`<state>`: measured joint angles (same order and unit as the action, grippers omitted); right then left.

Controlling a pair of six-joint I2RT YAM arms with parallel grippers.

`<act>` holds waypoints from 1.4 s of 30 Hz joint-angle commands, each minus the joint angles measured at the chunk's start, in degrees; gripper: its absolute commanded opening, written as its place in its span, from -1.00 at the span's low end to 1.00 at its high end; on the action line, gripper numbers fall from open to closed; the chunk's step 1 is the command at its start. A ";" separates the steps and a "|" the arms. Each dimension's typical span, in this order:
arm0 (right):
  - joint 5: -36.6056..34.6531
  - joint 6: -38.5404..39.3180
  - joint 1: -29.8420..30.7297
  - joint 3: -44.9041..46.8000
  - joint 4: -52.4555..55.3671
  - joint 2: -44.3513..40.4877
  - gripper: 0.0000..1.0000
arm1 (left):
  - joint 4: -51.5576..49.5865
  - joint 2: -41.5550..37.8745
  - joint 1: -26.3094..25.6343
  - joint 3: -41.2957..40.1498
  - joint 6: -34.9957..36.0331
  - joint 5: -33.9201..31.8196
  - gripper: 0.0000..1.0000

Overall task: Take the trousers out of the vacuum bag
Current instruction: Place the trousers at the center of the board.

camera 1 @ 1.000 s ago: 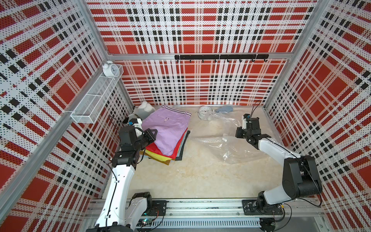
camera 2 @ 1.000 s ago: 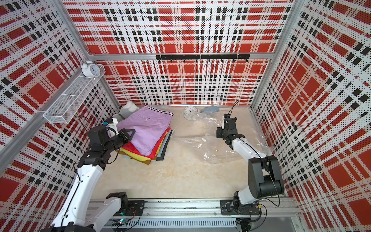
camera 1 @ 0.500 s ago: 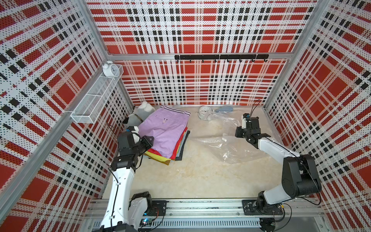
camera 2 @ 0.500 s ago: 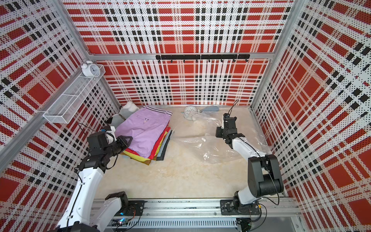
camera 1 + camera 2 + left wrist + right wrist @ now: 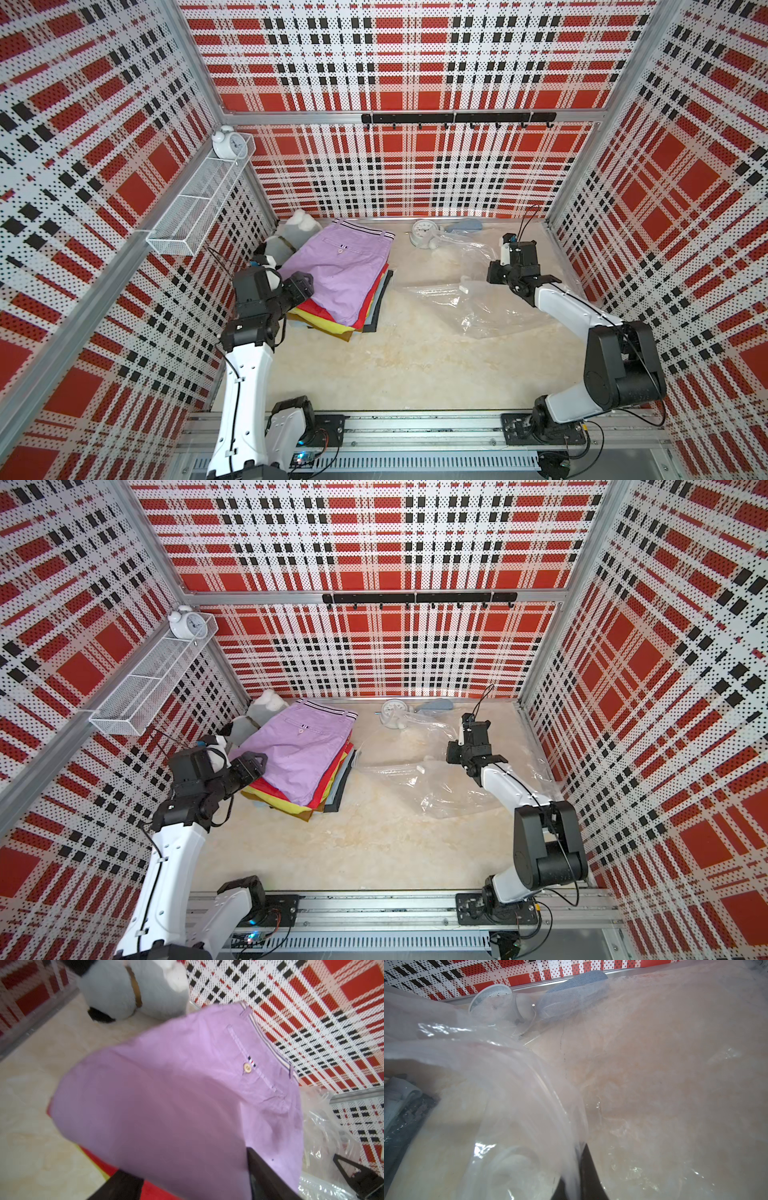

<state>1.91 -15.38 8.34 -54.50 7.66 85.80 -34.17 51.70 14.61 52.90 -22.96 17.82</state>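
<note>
**Trousers stacked on counter, outside the bag; right gripper clamped on bag film**

The trousers (image 5: 336, 274) lie as one folded stack on the counter (image 5: 374, 374), toward its rear left. A lilac pair with a striped waistband is on top, and red, yellow-green, mustard, blue and charcoal edges show beneath it. The stack is wholly outside the vacuum bag (image 5: 469, 299), which lies crumpled and flat just beside it, on the right half of the counter.

The left gripper (image 5: 299, 289) sits at the near left corner of the stack. In the left wrist view its jaws stand wide apart, with the lilac cloth (image 5: 187, 1105) lying across the gap.

The right gripper (image 5: 576, 1178) has its jaws drawn close together, with a fold of the clear bag film (image 5: 508, 1084) pinched between them.

A grey-white plush toy (image 5: 291, 239) is against the rear left corner, touching the stack. A white alarm clock (image 5: 424, 232) and a grey-blue object (image 5: 465, 225) rest by the back wall, at the bag's far edge.
</note>
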 commanded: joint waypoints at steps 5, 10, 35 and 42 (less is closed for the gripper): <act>-1.01 3.30 0.58 -3.26 4.85 -8.20 -0.35 | -1.15 2.50 4.16 8.49 3.33 2.17 0.57; -3.17 4.80 2.58 -5.35 8.34 -12.56 -0.14 | 3.33 2.51 7.69 9.20 0.07 7.60 0.60; 6.96 4.36 21.07 -16.67 3.94 -5.71 0.28 | 5.30 0.51 12.23 -1.07 -4.22 13.93 0.62; 20.57 -4.34 22.78 -18.01 -6.37 2.48 0.28 | 7.17 -0.71 13.73 -5.81 -7.27 15.42 0.62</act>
<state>15.51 -14.87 30.41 -71.00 7.27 85.91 -28.88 51.88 27.68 48.40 -28.47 31.73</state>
